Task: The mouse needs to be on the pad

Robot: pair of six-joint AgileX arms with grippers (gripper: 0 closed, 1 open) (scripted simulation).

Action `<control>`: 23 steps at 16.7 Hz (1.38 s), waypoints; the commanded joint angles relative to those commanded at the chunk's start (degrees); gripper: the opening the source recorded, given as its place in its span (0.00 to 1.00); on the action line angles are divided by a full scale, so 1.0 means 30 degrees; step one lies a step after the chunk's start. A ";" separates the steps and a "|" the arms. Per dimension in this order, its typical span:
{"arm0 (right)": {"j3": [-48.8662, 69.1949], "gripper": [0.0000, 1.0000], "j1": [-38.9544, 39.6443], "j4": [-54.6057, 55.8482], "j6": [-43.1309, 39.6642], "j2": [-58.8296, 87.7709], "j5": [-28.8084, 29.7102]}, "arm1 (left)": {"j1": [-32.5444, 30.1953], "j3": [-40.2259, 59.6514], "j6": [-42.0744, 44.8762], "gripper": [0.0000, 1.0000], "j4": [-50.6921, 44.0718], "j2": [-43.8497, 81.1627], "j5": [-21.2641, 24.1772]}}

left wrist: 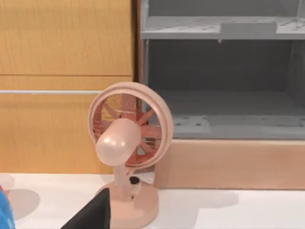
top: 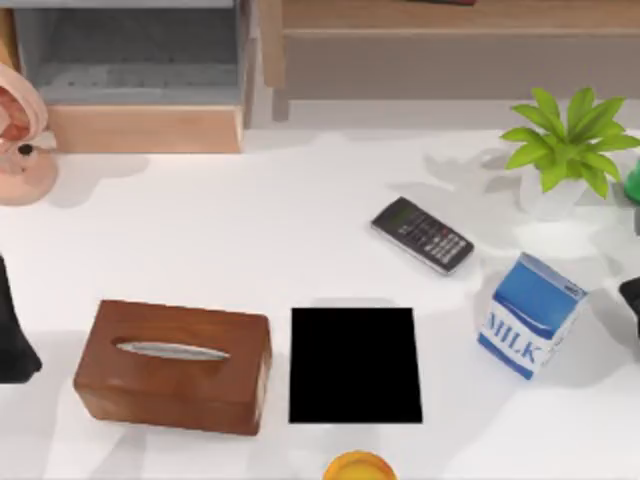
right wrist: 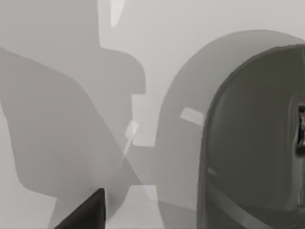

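Yellow round object (top: 358,467) at the near edge of the white desk (top: 250,230). Just beyond it lies the pad (top: 355,365), bare, with the wooden tissue box (top: 172,365) close on its left. To the right stands the milk carton (top: 530,315), upright.

At the left edge of the desk the left arm (top: 12,335) is parked. Its wrist view looks far across at the pink fan (left wrist: 125,143), and whether its end effector is spread or pressed together cannot be told.

At the right edge, level with the carton, is the right arm (top: 631,300). Its wrist view shows the right end effector (right wrist: 81,214) low over the desk with the mouse (right wrist: 252,143) just beside it, resting on the white surface. Spread or pinching cannot be told, and no contact with the mouse is visible. By this reading the mouse lies near the right edge, well apart from the pad, with the carton between them.

Farther back are a black keypad device (top: 422,234), a potted plant (top: 565,145) at far right, and grey shelving (top: 140,60) behind the desk.

Hazards, as judged:
- The mouse's smooth, rounded shell could slip out of an off-centre grip.
- A low carry leftward could topple the carton.
- The keypad device could be mistaken for the target.
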 joint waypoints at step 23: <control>0.0287 0.00 -0.0085 -0.1406 -0.0153 -0.1254 0.0086 | 0.0000 0.0000 0.0000 1.00 0.0000 0.0000 0.0000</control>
